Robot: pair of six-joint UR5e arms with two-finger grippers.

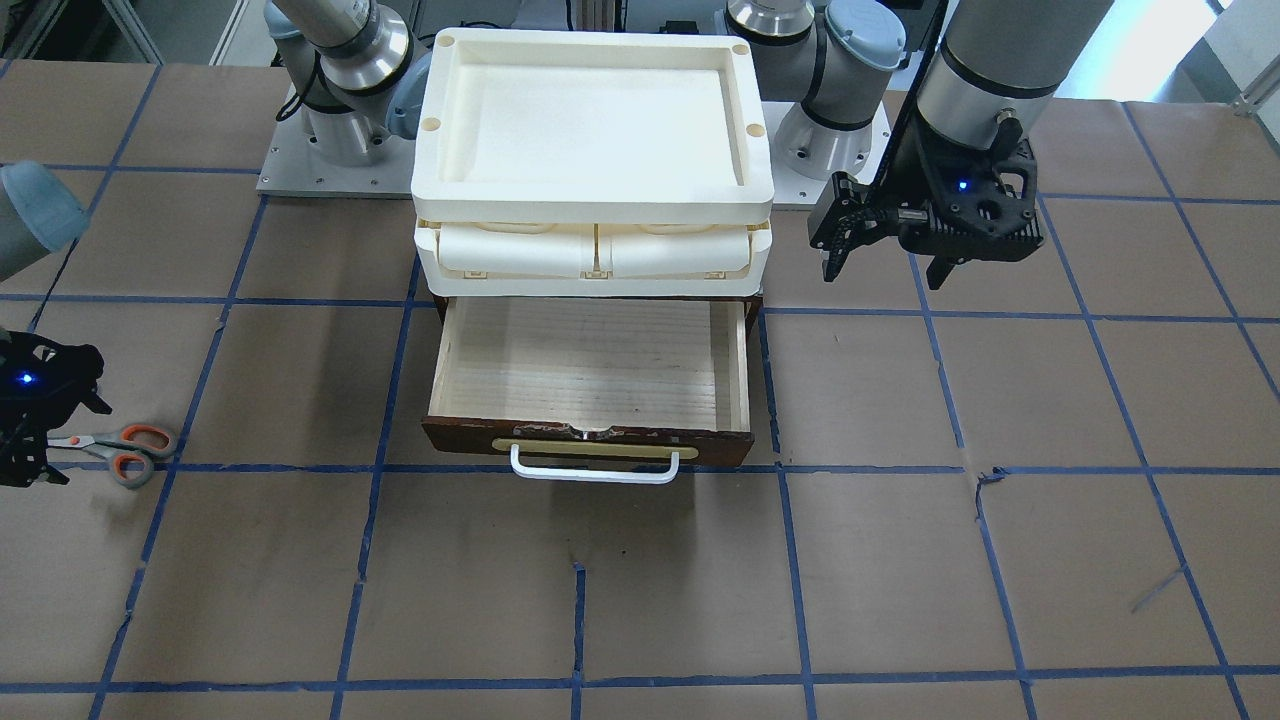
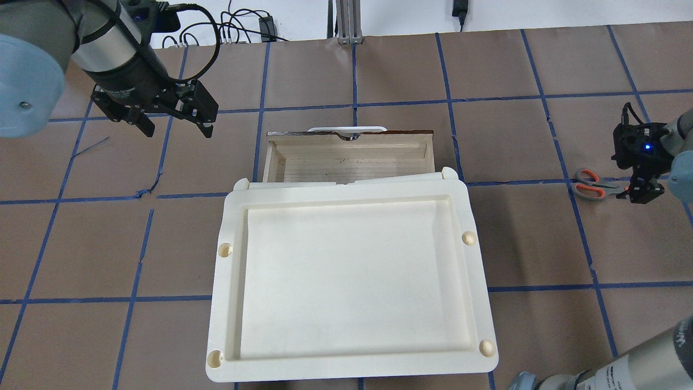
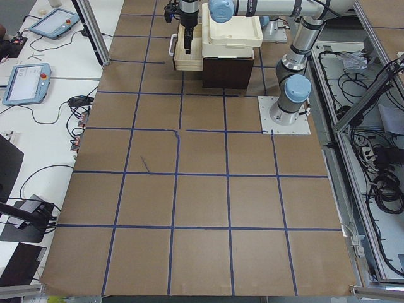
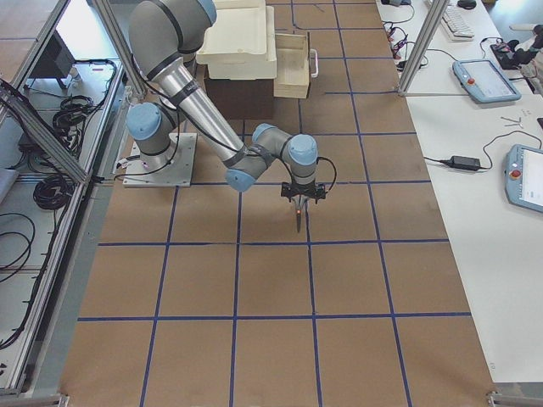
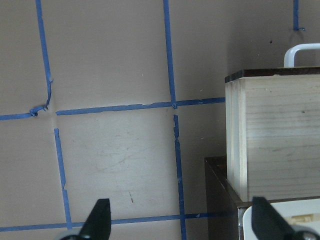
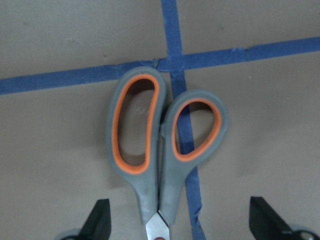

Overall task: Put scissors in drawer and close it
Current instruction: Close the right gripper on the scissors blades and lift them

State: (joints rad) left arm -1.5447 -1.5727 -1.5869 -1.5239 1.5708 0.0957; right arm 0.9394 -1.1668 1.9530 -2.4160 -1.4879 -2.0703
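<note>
- Grey-and-orange scissors [image 6: 150, 195] lie flat on the table [image 6: 60, 150], blades between the right gripper's [image 6: 180, 227] spread fingers.
- Left gripper [image 5: 182, 225] hovers, fingers likewise spread, just beside the pulled-out drawer [image 1: 590, 360].

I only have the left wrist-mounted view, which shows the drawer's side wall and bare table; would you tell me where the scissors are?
Observer: The scissors lie flat on the table, far out on the robot's right side, with the handles pointing toward the drawer.
Operator: Thank you. Is the right arm on them yet?
Observer: The right gripper is open and straddles them just past the handles. It is not yet shut on them.
Operator: And is the drawer ready to take them?
Observer: Yes, it is pulled out from under the trays, and nothing lies inside it.
</note>
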